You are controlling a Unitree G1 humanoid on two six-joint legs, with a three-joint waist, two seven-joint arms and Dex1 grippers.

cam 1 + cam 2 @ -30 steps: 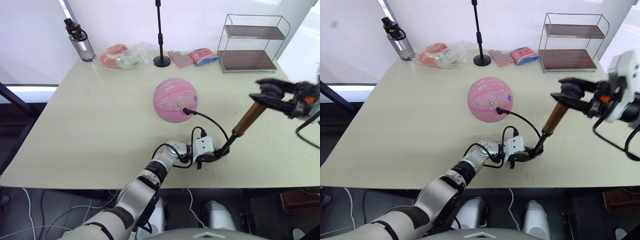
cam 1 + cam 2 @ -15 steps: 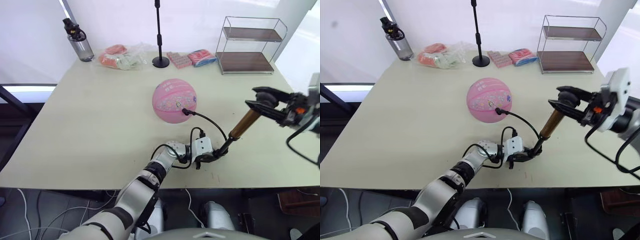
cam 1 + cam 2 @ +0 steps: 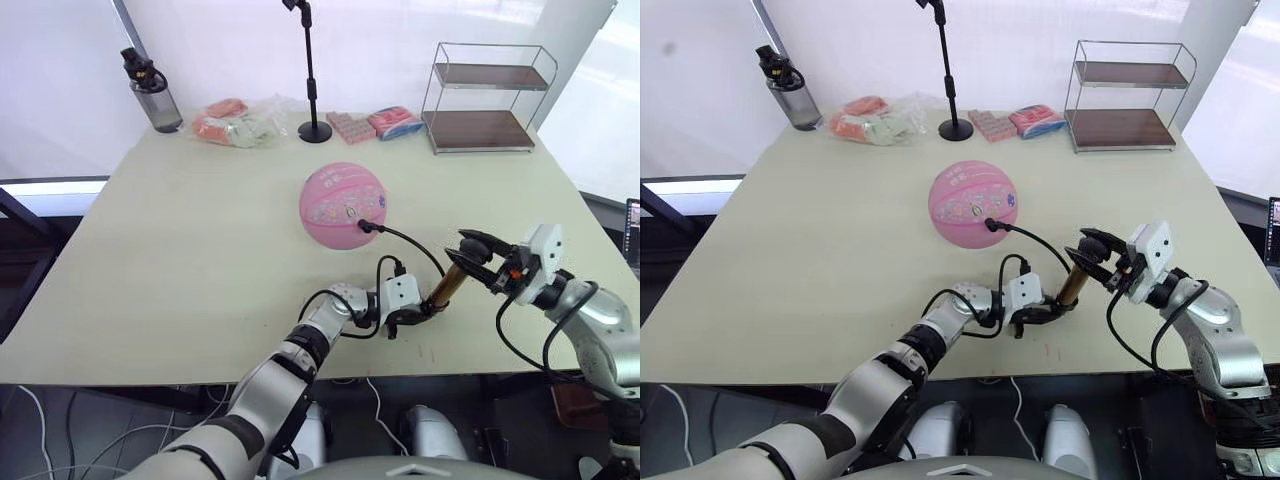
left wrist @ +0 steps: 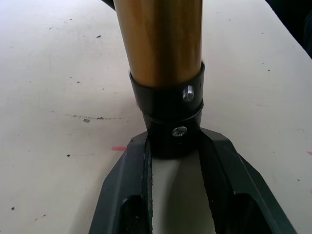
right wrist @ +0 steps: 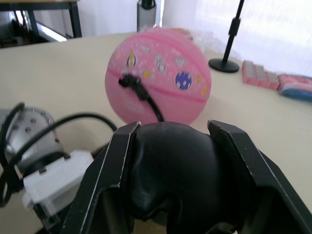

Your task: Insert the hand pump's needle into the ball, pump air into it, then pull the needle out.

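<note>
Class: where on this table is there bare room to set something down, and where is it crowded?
Bare: the wide table stretch left of the ball, and the patch between the ball and the wire shelf. Crowded: the near edge around the hand pump, and the back row.

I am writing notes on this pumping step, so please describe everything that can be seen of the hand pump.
The hand pump is a slim tube of gold-brass metal with black ends. It stands tilted near the table's front edge. The left hand clamps its black lower collar, which has two small screws. The right hand is shut on the black handle at its top. A thin black hose curves from the lower end up to the pink ball, where its black fitting sits against the surface.
</note>
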